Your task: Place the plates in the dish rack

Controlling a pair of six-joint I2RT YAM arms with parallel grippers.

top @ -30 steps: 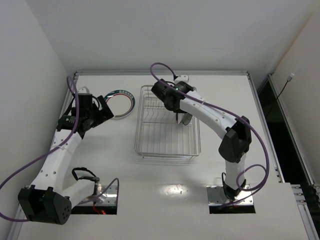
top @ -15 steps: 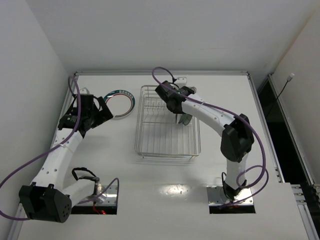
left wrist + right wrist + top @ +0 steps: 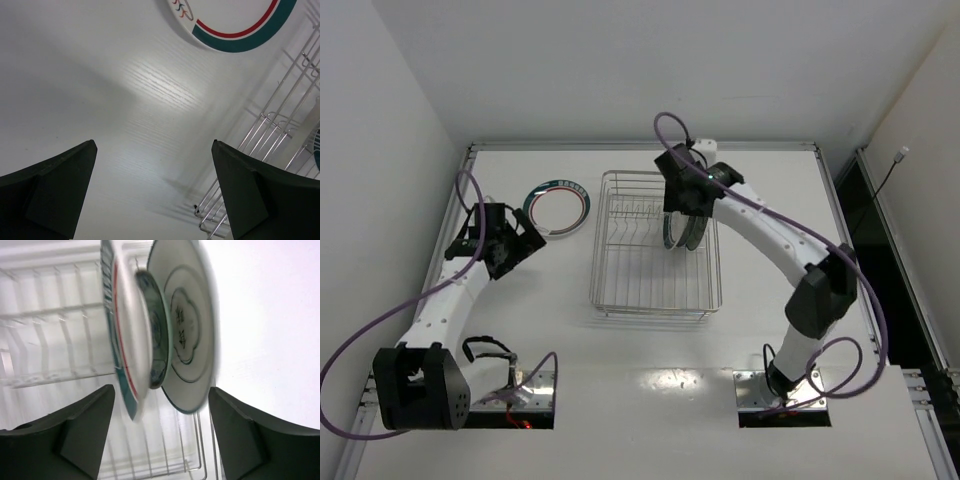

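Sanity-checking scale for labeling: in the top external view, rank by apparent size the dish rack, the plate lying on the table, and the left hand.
1. dish rack, clearly largest.
2-3. flat plate and left hand look alike; the hand seems nearer the camera, so unranked.

Three plates in rack, one outside
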